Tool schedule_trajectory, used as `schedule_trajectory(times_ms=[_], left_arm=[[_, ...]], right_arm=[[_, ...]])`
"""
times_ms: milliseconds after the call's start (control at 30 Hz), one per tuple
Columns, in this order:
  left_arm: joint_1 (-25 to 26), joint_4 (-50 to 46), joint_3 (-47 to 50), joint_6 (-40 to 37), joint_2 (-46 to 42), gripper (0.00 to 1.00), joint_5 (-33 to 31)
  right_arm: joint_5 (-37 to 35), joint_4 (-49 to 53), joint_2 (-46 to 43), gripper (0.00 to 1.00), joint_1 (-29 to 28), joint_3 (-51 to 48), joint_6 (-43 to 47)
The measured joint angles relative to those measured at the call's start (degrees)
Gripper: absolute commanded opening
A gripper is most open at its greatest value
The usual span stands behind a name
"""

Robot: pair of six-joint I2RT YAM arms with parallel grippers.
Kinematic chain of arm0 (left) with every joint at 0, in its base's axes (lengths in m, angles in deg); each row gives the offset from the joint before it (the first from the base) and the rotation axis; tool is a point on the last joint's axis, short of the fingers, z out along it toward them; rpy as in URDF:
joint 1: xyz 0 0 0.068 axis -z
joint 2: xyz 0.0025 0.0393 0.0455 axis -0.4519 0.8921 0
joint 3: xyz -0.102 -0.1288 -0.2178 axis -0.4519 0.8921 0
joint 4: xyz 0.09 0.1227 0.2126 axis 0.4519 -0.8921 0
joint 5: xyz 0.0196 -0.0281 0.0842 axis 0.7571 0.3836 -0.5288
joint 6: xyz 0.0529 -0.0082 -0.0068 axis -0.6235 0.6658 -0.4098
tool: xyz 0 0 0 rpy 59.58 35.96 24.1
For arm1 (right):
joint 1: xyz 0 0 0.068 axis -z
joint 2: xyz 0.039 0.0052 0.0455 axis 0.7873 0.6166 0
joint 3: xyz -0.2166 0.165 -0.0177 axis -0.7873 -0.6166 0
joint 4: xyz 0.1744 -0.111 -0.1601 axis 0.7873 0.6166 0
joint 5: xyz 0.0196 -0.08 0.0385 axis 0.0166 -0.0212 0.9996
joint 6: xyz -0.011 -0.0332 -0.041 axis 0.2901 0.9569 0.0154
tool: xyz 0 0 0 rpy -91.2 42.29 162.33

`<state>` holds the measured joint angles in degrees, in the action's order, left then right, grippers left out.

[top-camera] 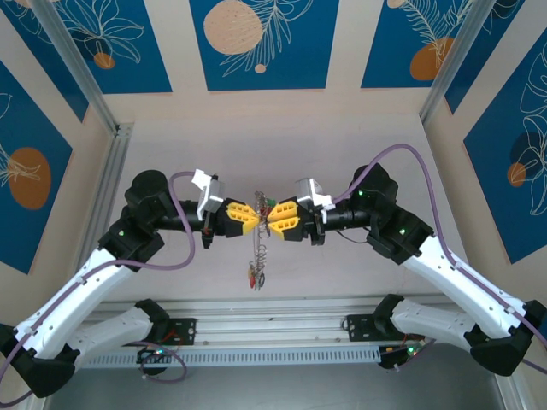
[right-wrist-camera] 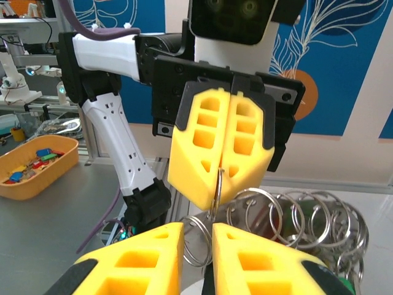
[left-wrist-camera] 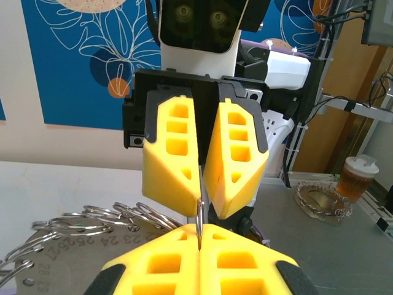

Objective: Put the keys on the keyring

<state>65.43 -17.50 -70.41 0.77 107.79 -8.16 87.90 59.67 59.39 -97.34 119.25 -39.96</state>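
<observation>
My left gripper (top-camera: 254, 217) and right gripper (top-camera: 273, 219) meet tip to tip above the table's middle. The left gripper (left-wrist-camera: 199, 241) is shut on the keyring (left-wrist-camera: 199, 221), a thin grey metal ring seen edge-on. The ring's upper part runs into the narrow gap between the right gripper's yellow fingers (left-wrist-camera: 175, 163). In the right wrist view my right gripper (right-wrist-camera: 198, 244) stands slightly open with a ring (right-wrist-camera: 206, 249) in the gap; no pad clearly presses it. A string of rings (top-camera: 261, 246) trails toward me, with small coloured keys (top-camera: 255, 275) at its end.
A grey numbered disc (left-wrist-camera: 73, 258) rimmed with several split rings (right-wrist-camera: 307, 215) lies just below the grippers. An orange tray (right-wrist-camera: 61, 161) of coloured toy blocks sits far left. A lidded cup (left-wrist-camera: 355, 179) and a glass dish (left-wrist-camera: 319, 200) stand off to the right.
</observation>
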Motion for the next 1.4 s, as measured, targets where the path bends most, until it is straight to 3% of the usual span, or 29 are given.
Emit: schedule_trajectory(times_ms=[933, 1067, 1200, 1400], left_arm=[[-0.09, 0.24, 0.39, 0.04, -0.79, 0.00, -0.07], [-0.09, 0.33, 0.39, 0.07, -0.96, 0.00, -0.07], [-0.20, 0.35, 0.39, 0.09, -1.11, 0.00, -0.52], [-0.24, 0.55, 0.50, 0.07, -1.05, 0.00, -0.92]], right_arm=[[2.43, -1.42, 3.87, 0.15, -0.35, 2.69, -0.09], [3.15, -1.44, 4.31, 0.19, -0.35, 3.04, -0.24], [3.48, -1.40, 4.66, 0.29, -0.35, 3.41, -0.46], [2.99, -1.46, 4.68, 0.32, -0.35, 3.41, -0.50]])
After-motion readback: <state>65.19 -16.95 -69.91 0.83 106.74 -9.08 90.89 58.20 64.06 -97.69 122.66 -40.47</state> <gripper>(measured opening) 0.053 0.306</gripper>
